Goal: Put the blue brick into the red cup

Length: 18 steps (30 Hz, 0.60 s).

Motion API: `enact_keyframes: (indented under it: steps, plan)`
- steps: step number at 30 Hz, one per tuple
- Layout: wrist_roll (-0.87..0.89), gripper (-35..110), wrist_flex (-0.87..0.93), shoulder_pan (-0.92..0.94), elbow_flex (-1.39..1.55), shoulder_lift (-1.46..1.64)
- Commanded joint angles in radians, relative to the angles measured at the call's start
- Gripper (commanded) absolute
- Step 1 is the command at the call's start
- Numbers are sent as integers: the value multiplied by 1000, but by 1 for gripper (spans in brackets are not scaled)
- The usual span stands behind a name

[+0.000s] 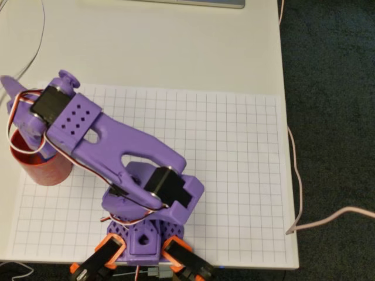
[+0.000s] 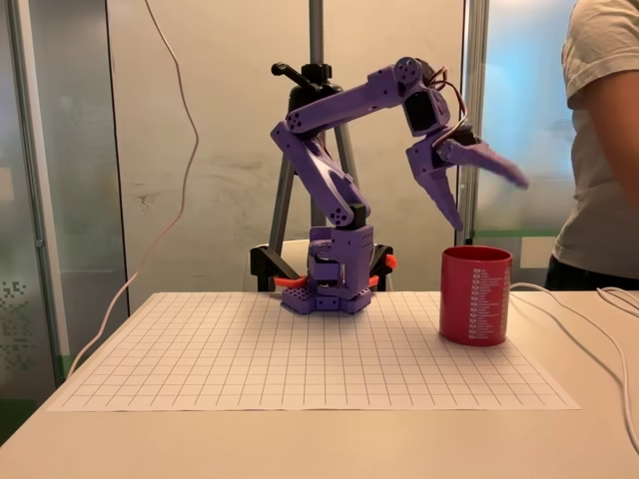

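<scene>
Purple arm (image 1: 111,146) links lie nearest the overhead camera, reaching left so that the wrist covers part of the red cup (image 1: 44,167) on the grid sheet (image 1: 234,175). From the fixed view, the gripper (image 2: 489,195) hangs above the red cup (image 2: 476,296), jaws spread wide and empty, a release posture. No blue brick lies on the sheet; it is probably inside the cup.

Red cup (image 1: 44,167) partly under arm (image 1: 111,140)

Smooth plastic red cup (image 2: 476,296); matt paper grid sheet (image 2: 300,349)
</scene>
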Motion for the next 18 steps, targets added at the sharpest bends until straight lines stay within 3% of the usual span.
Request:
enact_keyframes:
  steps: [1, 6, 7, 8, 14, 18]
  plan:
    - [15, 61, 2, -9, -8, 11]
    - [-2, 55, 0, -8, -8, 3]
    - [-23, 40, -6, -6, -11, 2]
    - [-43, 1, -11, -2, -21, -6]
    - [-23, 0, -20, 40, -9, 21]
    - [-58, 0, -91, 179, 23, 54]
